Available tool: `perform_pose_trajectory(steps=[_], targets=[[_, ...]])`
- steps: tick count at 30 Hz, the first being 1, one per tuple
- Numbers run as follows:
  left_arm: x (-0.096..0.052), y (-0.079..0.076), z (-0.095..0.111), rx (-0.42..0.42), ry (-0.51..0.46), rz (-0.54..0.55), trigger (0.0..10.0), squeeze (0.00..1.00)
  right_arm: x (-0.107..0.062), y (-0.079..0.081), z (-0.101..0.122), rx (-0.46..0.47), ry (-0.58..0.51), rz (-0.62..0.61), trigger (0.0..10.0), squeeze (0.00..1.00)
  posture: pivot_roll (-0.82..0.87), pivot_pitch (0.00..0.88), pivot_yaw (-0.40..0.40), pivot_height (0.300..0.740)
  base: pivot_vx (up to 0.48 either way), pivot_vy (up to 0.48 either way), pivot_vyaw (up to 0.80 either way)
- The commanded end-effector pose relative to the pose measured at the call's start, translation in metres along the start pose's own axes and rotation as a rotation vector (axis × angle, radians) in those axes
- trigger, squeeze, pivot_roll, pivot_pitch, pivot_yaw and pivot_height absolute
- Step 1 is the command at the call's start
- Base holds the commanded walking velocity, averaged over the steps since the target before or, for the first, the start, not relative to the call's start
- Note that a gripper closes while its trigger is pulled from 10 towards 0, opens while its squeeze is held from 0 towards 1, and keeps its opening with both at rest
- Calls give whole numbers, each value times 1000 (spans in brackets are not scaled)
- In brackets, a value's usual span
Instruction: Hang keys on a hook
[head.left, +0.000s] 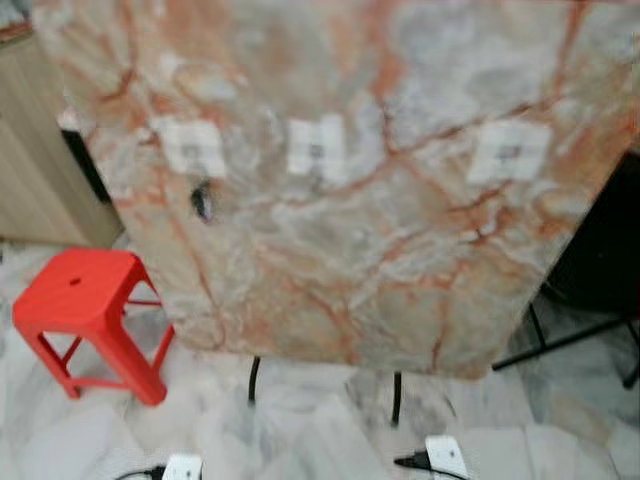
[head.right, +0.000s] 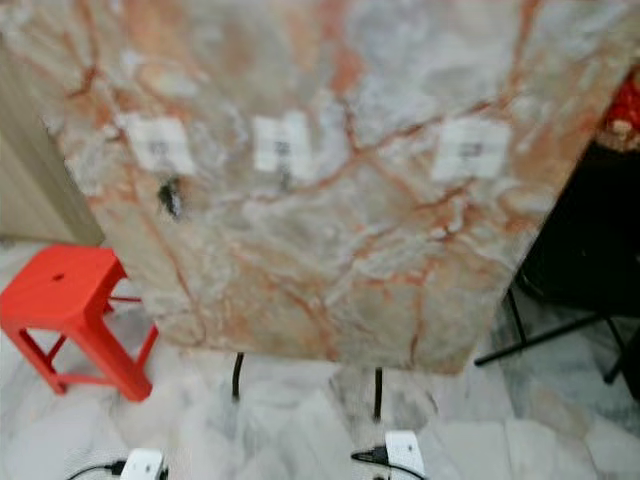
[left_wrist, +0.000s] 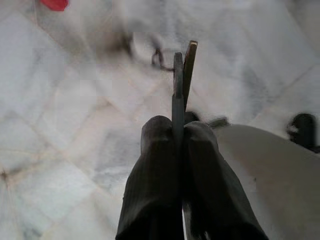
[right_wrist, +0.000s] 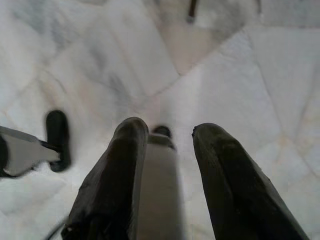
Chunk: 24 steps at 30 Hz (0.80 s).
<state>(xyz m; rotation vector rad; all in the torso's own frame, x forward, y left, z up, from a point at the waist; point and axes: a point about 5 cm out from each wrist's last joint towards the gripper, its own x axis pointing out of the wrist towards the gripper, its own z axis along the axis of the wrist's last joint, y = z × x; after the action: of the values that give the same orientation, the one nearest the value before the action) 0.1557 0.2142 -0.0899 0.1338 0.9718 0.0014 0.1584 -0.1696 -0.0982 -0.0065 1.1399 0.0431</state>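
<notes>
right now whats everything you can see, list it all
board: one, orange and grey marble pattern, upright on thin black legs ahead
hook pads: three, white, in a row across the board
dark thing: one, hanging under the left pad, too blurred to name
stool: one, red, on the floor left of the board
floor: white marble tiles
keys: at least two, metal, pinched in the left gripper
left gripper: shut on the keys, over the floor
right gripper: open, over the floor
</notes>
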Motion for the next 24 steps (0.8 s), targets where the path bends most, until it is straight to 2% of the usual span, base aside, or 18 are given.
perform_pose_trajectory(steps=[1,24], targets=[[-1,2,-3,1,6,6,10000,0,0,1,5,3,-8,1,10000,0,4,0,16,740,0,-382,0],[0,0,0,-30,0,13,10000,0,0,-1,7,11,-13,-12,10000,0,6,0,-6,740,0,-383,0]])
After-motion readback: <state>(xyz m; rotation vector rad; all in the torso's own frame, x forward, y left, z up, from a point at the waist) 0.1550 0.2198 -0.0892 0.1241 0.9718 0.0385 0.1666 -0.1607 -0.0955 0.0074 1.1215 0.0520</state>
